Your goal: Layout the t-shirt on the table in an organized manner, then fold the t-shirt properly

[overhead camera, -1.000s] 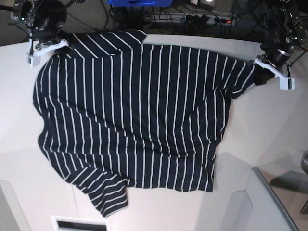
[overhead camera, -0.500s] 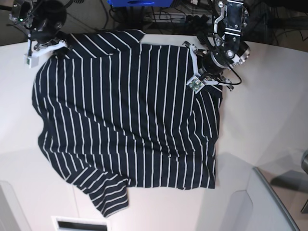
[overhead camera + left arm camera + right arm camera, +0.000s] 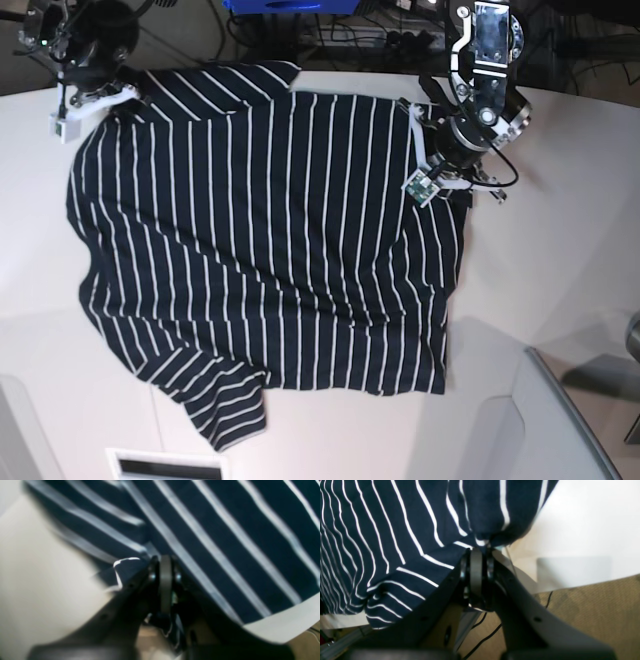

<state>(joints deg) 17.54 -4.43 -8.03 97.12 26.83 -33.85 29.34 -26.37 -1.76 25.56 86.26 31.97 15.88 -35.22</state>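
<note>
Now right tool (image 3: 476,547) pinches t-shirt (image 3: 270,240) corner as anchor; left tool (image 3: 165,562) grip on sleeve unclear, folding inward.

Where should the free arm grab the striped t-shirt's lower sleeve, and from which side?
Pinch the outer hem of the sleeve on the t-shirt, probably coming from the near table edge. It sticks out flat past the body with bare tabletop around it, so one finger could slide under the cuff.
</note>
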